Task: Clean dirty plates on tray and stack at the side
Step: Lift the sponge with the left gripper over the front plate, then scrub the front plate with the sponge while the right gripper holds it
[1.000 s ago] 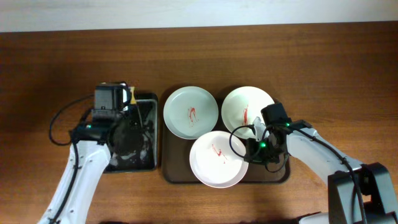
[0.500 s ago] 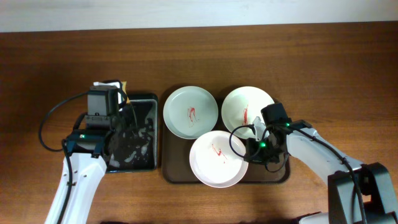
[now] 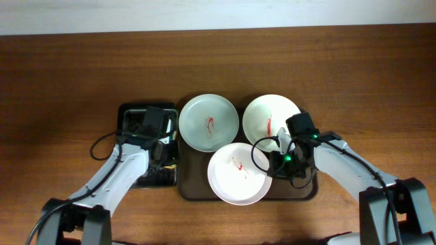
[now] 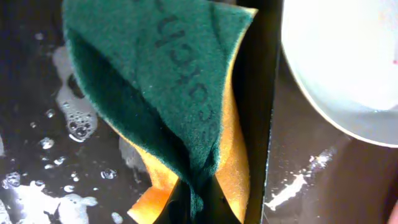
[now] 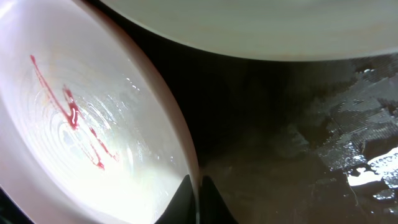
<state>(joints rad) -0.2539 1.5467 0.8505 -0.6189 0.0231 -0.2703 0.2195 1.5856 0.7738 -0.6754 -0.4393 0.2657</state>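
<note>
- The right hand (image 5: 199,198) is being seen through its own wrist camera, its two fingers brought together on the rim of the front white plate (image 5: 81,124). The plate is being pinched at its right edge, most likely to steady it while it is wiped.
- A red smear (image 5: 68,112) is showing at that plate's centre with a wet sheen around it, so this plate is being judged as not yet clean.
- The left hand (image 4: 198,202) is clamped on a sponge (image 4: 180,93), green scouring face over yellow foam. The sponge is being held above the foamy water of the black container (image 3: 128,116), just beside the tray's wall. It is probably being loaded with suds so that it can be carried across to the held plate.
- From overhead, all three plates are being carried by the dark brown tray (image 3: 308,192). The pale greenish plate (image 3: 209,122) is lying at back left, the back white plate (image 3: 271,119) at back right, and the front white plate nearest the robot.
- Nothing is being stacked yet on the worktop (image 3: 68,68) at the side.
</note>
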